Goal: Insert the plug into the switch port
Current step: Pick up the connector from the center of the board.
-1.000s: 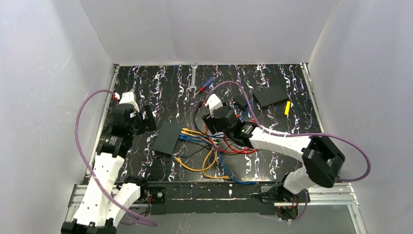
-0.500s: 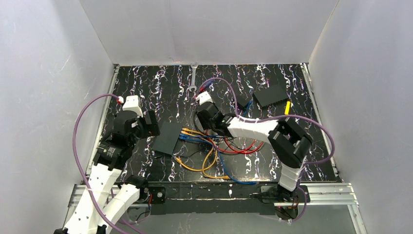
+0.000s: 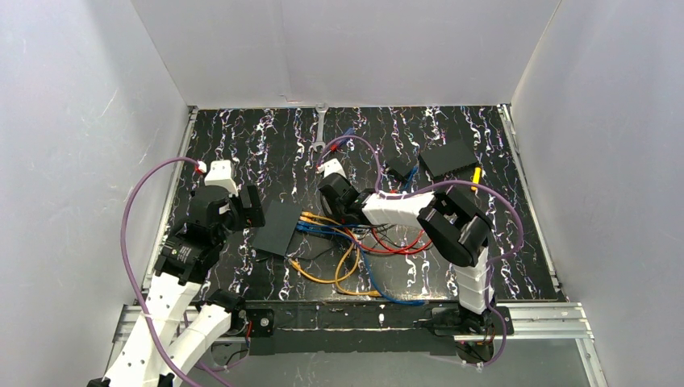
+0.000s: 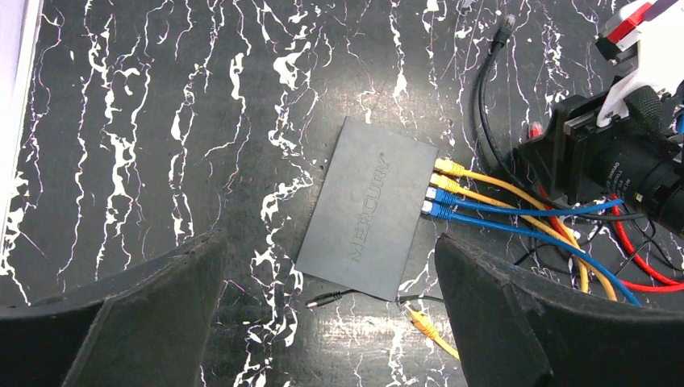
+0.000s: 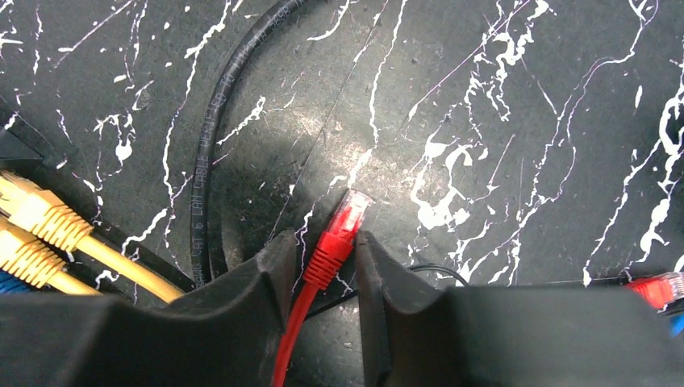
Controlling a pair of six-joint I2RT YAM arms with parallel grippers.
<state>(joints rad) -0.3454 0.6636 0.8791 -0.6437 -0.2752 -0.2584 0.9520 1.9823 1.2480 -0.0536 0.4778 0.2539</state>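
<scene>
The switch (image 3: 277, 228) is a flat matte-black box lying left of centre; the left wrist view shows its lid (image 4: 367, 208) with two yellow plugs and two blue ones (image 4: 440, 189) seated along its right edge. My left gripper (image 3: 248, 206) (image 4: 331, 250) hovers wide open above it, holding nothing. Right of the switch, my right gripper (image 3: 334, 197) (image 5: 327, 242) is down at the mat, and its fingers straddle a red plug (image 5: 343, 222). They stand close on both sides of it, with a thin gap still showing on the left.
A tangle of red, orange, blue and black cables (image 3: 363, 250) lies at the centre. A plain black slab (image 3: 448, 159), a small black block (image 3: 397, 171), a yellow piece (image 3: 476, 177) and a wrench (image 3: 320, 129) sit at the back. A black barrel plug (image 4: 323, 301) lies below the switch.
The right arm has swung left and its elbow has folded in; its jaws have narrowed around the red plug. The left arm has shifted slightly right, still open.
</scene>
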